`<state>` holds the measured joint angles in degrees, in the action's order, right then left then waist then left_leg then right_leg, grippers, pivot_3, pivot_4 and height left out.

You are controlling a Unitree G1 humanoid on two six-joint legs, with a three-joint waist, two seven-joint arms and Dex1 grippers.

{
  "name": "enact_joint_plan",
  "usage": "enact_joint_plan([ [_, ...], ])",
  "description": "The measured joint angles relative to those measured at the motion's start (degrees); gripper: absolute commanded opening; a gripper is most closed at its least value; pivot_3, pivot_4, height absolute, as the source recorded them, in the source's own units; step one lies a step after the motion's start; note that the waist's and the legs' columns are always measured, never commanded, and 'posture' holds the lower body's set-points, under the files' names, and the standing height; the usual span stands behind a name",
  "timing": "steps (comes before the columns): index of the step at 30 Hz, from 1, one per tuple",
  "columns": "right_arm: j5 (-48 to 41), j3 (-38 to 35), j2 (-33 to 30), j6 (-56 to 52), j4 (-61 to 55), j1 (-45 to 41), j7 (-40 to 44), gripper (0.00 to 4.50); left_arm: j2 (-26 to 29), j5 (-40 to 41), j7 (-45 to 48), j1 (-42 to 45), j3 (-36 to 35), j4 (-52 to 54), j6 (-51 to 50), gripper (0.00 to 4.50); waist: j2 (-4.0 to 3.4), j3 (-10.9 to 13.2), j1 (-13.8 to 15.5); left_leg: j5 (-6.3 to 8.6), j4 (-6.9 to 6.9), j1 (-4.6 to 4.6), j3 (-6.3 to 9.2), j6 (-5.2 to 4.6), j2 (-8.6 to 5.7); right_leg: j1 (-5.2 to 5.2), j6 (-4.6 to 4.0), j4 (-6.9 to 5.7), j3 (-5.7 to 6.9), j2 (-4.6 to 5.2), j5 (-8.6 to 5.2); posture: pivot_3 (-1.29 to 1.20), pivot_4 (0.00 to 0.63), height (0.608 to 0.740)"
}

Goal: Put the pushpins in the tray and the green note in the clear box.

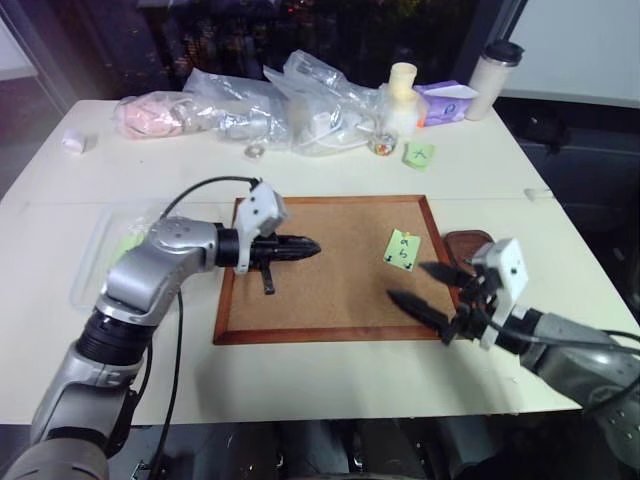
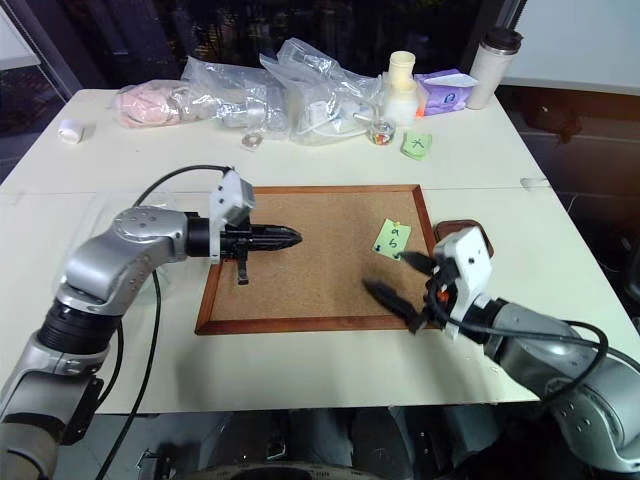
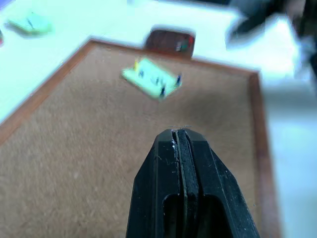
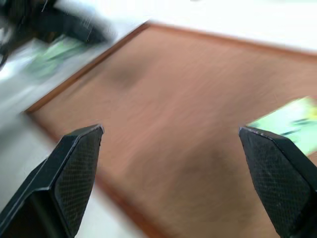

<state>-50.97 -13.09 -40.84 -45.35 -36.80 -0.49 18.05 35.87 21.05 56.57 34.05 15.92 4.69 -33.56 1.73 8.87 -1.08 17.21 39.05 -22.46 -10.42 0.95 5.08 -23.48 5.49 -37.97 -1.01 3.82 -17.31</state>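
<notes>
The green note (image 1: 402, 250), marked "a 5", is pinned to the right part of the corkboard (image 1: 330, 300). Tiny pushpins (image 3: 162, 90) stand at its corners. The brown tray (image 1: 467, 243) sits just off the board's right edge, with small coloured bits (image 3: 184, 45) in it. The clear box (image 1: 92, 262) lies left of the board, partly behind my left arm. My left gripper (image 1: 305, 248) is shut and empty over the board's left-middle, pointing toward the note. My right gripper (image 1: 410, 283) stands wide open over the board's right side, just near of the note.
Along the table's far side lie soft plastic bags (image 1: 300, 100), a small glass jar (image 1: 381, 145), a white bottle (image 1: 402, 95), a purple packet (image 1: 447, 103), a tumbler (image 1: 493, 78) and a green note marked "x" (image 1: 420, 153). Pale green notes (image 1: 125, 246) lie in the clear box.
</notes>
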Motion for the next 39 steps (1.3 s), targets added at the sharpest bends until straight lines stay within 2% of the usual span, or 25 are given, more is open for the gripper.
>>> enact_joint_plan([
  [7, 16.6, 8.1, 4.2, 8.1, 21.8, -12.3, 0.7, 4.5, 1.6, -15.0, 2.4, 2.6, 10.2, -9.9, 15.0, 0.05, -0.07, 0.0, 0.3, -0.01, 0.03, -0.02, -0.04, 0.01, 0.0, -0.02, -0.01, -0.02, 0.01, 0.0, 0.0, 0.0, 0.15, 0.734],
  [13, 25.0, 11.3, 6.7, 16.3, 36.6, -19.4, 6.0, 4.5, -0.1, -16.1, 3.4, 3.3, 9.9, -12.9, 16.6, 0.05, -0.34, -0.2, 0.4, -0.05, 0.13, 0.09, -0.02, 0.05, 0.01, 0.12, 0.03, -0.09, 0.01, 0.01, 0.02, 0.0, 0.15, 0.734],
  [21, 30.8, 12.3, 8.4, 22.7, 50.2, -25.6, 12.0, 4.5, -0.5, -16.1, 4.1, 1.9, 7.8, -11.3, 14.1, 0.05, -0.36, -0.2, 0.2, -0.06, 0.12, 0.08, -0.03, 0.07, 0.02, 0.1, 0.14, -0.11, 0.01, 0.0, 0.08, 0.0, 0.15, 0.734],
  [24, 32.2, 12.4, 8.7, 24.1, 53.3, -26.9, 14.0, 3.61, -0.4, -16.2, 4.0, 1.2, 7.3, -10.3, 13.5, 0.0, -0.36, -0.2, 0.2, -0.06, 0.1, 0.08, -0.03, 0.07, 0.02, 0.09, 0.14, -0.11, 0.01, 0.0, 0.08, 0.0, 0.15, 0.734],
  [26, 33.0, 12.4, 9.0, 25.1, 55.4, -27.5, 14.8, 2.64, -0.5, -16.2, 3.9, 0.8, 6.8, -9.8, 12.8, 0.0, -0.36, -0.2, 0.1, -0.06, 0.08, 0.09, -0.04, 0.08, 0.02, 0.08, 0.14, -0.11, 0.01, 0.0, 0.07, 0.0, 0.15, 0.734],
  [28, 33.6, 12.5, 10.2, 26.4, 56.8, -28.1, 16.0, 1.47, -0.4, -16.4, 3.9, 0.5, 6.6, -9.5, 12.6, 0.0, -0.37, -0.2, 0.0, -0.07, 0.08, 0.09, -0.04, 0.09, 0.04, 0.08, 0.14, -0.11, 0.01, -0.01, 0.08, 0.0, 0.15, 0.734],
  [31, 34.1, 12.9, 11.0, 27.1, 57.5, -28.7, 17.3, 0.03, -0.6, -16.7, 3.6, 0.2, 6.5, -9.0, 12.6, 0.0, -0.38, -0.2, 0.0, -0.07, 0.08, 0.09, -0.05, 0.1, 0.04, 0.08, 0.14, -0.12, 0.01, -0.01, 0.08, 0.0, 0.15, 0.734],
  [39, 35.1, 13.1, 11.2, 27.4, 57.7, -29.0, 18.5, 0.03, -0.6, -16.8, 3.5, -0.1, 6.1, -9.0, 12.5, 0.0, -0.39, -0.2, 0.0, -0.07, 0.08, 0.09, -0.06, 0.1, 0.05, 0.07, 0.14, -0.12, 0.01, -0.01, 0.08, 0.0, 0.15, 0.734],
])
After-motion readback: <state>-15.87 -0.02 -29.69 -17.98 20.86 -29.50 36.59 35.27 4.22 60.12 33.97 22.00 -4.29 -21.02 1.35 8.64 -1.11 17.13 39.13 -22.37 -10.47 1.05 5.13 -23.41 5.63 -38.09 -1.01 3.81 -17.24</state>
